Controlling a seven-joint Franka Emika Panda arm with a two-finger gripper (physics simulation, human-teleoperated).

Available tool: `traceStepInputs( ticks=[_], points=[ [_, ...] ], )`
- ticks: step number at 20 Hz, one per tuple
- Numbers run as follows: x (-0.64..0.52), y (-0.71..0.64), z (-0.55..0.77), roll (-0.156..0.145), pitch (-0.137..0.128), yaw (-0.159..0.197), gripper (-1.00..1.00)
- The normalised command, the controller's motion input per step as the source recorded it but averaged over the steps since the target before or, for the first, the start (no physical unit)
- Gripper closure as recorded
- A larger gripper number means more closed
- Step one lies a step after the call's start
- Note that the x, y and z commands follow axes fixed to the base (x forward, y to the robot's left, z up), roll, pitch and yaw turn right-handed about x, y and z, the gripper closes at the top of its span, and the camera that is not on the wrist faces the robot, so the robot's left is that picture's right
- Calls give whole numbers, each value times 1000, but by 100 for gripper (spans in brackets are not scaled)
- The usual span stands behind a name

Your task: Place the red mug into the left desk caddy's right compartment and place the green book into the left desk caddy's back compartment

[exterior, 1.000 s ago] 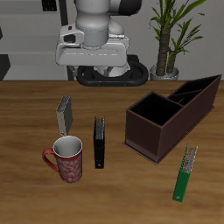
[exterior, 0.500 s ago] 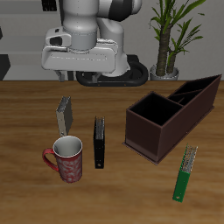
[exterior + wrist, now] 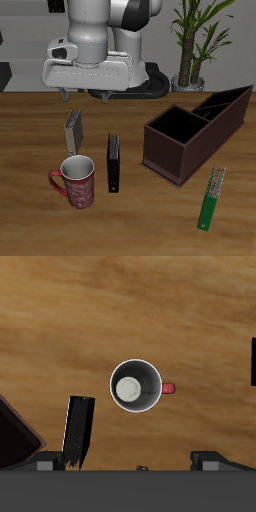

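Gripper (image 3: 85, 97) fingers mostly hidden under its housing, spread wide. Red mug (image 3: 75, 182) stands unobstructed, lower left of the exterior frame.

I see a grey book (image 3: 74, 128) standing upright on the wooden table (image 3: 150, 215), farther back than a black book (image 3: 114, 163) that stands on edge with its spine up, well apart from it. Behind the table's back edge there is a potted plant (image 3: 193, 40) with long green leaves
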Motion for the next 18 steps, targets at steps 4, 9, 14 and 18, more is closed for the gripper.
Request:
traceStepInputs(
  ticks=[4, 9, 14, 18],
  points=[
    [236, -62, -28, 1, -14, -13, -100],
    [217, 13, -47, 12, -15, 15, -100],
    [219, 58, -108, 49, -15, -4, -100],
    [221, 93, -202, 35, -1, -18, -100]
  ],
)
